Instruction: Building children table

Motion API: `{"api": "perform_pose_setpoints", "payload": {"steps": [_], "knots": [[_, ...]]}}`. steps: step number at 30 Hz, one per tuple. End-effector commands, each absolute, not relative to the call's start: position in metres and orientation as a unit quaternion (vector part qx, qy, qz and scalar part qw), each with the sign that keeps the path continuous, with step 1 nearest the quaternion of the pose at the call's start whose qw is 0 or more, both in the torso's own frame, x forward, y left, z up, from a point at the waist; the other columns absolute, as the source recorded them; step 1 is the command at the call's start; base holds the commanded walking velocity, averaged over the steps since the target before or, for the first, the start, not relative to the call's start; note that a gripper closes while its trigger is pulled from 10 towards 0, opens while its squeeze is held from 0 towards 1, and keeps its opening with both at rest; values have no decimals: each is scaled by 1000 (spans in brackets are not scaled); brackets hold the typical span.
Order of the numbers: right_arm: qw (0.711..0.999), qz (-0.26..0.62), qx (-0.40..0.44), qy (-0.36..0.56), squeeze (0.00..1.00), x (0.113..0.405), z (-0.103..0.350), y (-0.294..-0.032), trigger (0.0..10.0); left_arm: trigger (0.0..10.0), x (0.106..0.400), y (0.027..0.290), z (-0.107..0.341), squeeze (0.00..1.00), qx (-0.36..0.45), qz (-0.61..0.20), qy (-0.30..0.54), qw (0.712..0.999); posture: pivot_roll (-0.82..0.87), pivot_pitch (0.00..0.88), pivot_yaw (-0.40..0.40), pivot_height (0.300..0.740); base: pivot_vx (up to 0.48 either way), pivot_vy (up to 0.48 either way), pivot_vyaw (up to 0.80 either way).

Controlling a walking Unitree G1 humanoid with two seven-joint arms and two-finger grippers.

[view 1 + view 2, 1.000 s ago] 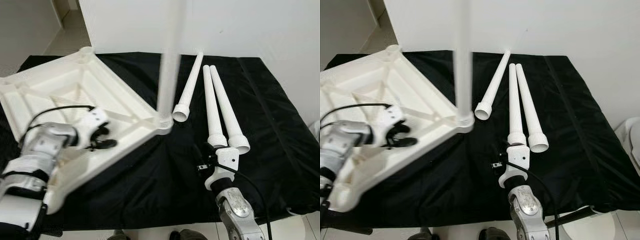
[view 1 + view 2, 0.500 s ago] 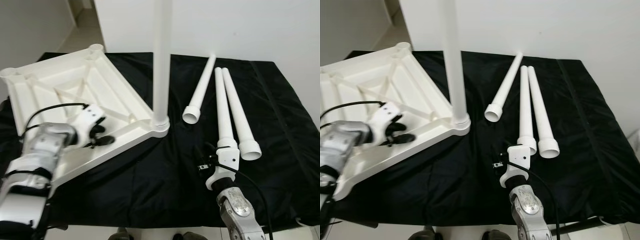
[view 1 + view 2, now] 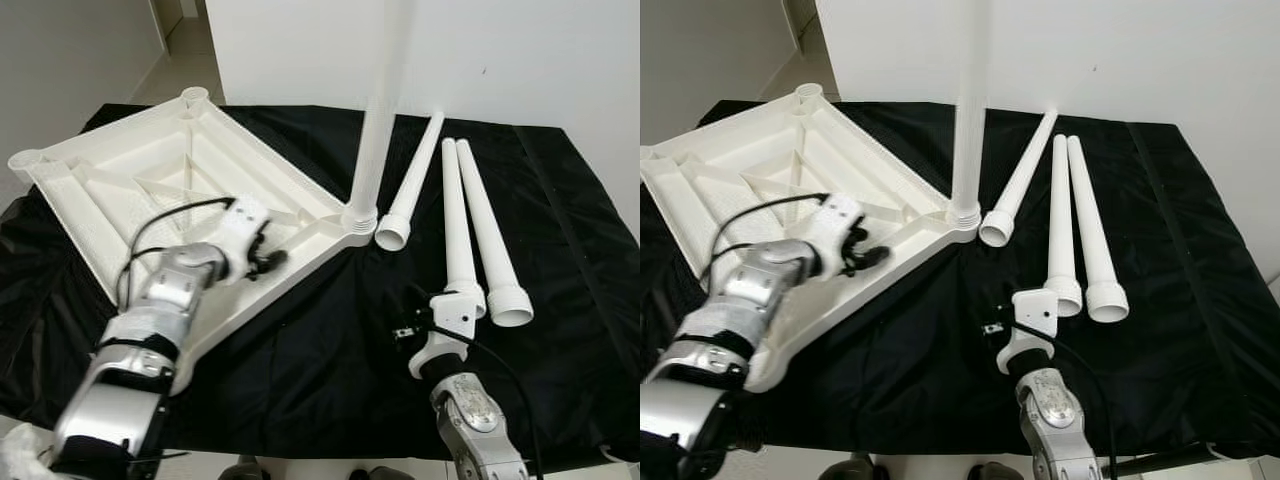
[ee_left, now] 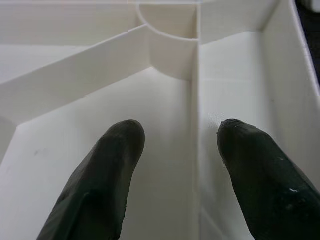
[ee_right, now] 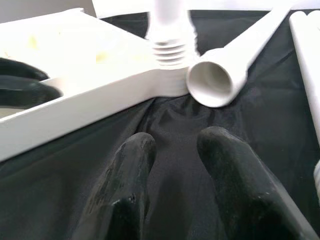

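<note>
Black cloth (image 3: 300,370) spread over the work surface, white wall (image 3: 500,50) behind it at the far side. The white tabletop (image 3: 130,190) lies upside down on the left half of the cloth, ribbed underside facing up. One white leg (image 3: 380,110) is already standing upright in its near-right corner socket, threads showing at the base.

My left gripper (image 4: 175,145) is reaching inside the tabletop near its near edge, fingers spread apart with one of the thin plastic ribs (image 4: 196,125) running between them, not clamped on anything as far as I can see.

Three loose legs (image 3: 460,220) lie on the cloth to the right, open wide ends pointing toward me. The leftmost one's open end sits just beside the mounted leg's base.

My right gripper (image 5: 175,150) hovers low over the bare cloth in front of that open end, fingers a little apart, holding nothing.
</note>
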State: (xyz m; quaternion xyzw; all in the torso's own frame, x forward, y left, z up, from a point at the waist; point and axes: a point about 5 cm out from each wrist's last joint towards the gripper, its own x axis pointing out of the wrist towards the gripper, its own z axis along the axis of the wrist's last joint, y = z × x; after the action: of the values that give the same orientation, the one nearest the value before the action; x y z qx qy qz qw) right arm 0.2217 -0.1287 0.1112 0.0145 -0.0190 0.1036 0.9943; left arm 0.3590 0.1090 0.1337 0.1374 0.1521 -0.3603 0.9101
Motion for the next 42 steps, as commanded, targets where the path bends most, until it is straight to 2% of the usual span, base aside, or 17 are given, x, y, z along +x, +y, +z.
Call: {"api": "perform_pose_setpoints", "payload": {"steps": [1, 5, 9, 11, 15, 16, 17, 19, 21, 25, 28, 29, 31, 33, 36, 42], "knots": [[995, 101, 11, -17, 0, 221, 109, -129, 10000, 10000, 357, 102, 127, 0, 132, -374, 160, 904, -39, 48, 38, 740, 0, 0, 0], [995, 96, 11, -17, 0, 219, 109, -130, 10000, 10000, 358, 106, 132, 0, 124, -387, 150, 901, -44, 50, 44, 740, 0, 0, 0], [996, 92, 11, -14, 0, 217, 106, -131, 10000, 10000, 360, 127, 153, 0, 99, -425, 107, 894, -39, 51, 44, 740, 0, 0, 0], [995, 95, 13, -13, 0, 218, 106, -129, 10000, 10000, 364, 142, 173, 0, 66, -426, 75, 899, -30, 51, 41, 740, 0, 0, 0], [995, 98, 13, -14, 0, 219, 106, -128, 10000, 10000, 369, 150, 180, 0, 57, -406, 65, 910, -30, 51, 41, 740, 0, 0, 0], [995, 98, 13, -15, 0, 219, 106, -128, 10000, 10000, 376, 166, 186, 0, 96, -352, 60, 929, -27, 50, 36, 740, 0, 0, 0], [995, 98, 13, -15, 0, 219, 106, -128, 10000, 10000, 376, 166, 186, 0, 96, -352, 60, 929, -27, 50, 36, 740, 0, 0, 0], [995, 97, 12, -15, 0, 219, 106, -128, 10000, 10000, 381, 183, 188, 0, 144, -309, 63, 938, -29, 51, 33, 740, 0, 0, 0], [995, 97, 12, -15, 0, 219, 106, -128, 10000, 10000, 381, 183, 188, 0, 144, -309, 63, 938, -29, 51, 33, 740, 0, 0, 0], [995, 96, 10, -15, 0, 219, 106, -130, 10000, 10000, 381, 215, 194, 0, 215, -264, 68, 938, -28, 51, 26, 740, 0, 0, 0], [995, 97, 9, -16, 0, 219, 107, -131, 10000, 10000, 381, 224, 195, 0, 248, -242, 75, 935, -27, 49, 23, 740, 0, 0, 0], [995, 98, 9, -17, 0, 219, 107, -130, 10000, 10000, 381, 233, 196, 0, 285, -222, 81, 929, -27, 49, 21, 740, 0, 0, 0], [995, 98, 9, -17, 0, 219, 107, -130, 10000, 10000, 381, 233, 196, 0, 285, -222, 81, 929, -27, 49, 21, 740, 0, 0, 0], [995, 100, 9, -17, 0, 220, 108, -130, 10000, 10000, 381, 248, 205, 0, 298, -193, 77, 932, -25, 44, 14, 740, 0, 0, 0], [995, 100, 8, -18, 0, 220, 108, -130, 10000, 10000, 381, 254, 207, 0, 305, -187, 75, 931, -24, 43, 12, 740, 0, 0, 0], [994, 106, 5, -19, 0, 221, 109, -131, 10000, 10000, 369, 266, 207, 0, 373, -241, 88, 892, -15, 36, 3, 740, 0, 0, 0]]}}
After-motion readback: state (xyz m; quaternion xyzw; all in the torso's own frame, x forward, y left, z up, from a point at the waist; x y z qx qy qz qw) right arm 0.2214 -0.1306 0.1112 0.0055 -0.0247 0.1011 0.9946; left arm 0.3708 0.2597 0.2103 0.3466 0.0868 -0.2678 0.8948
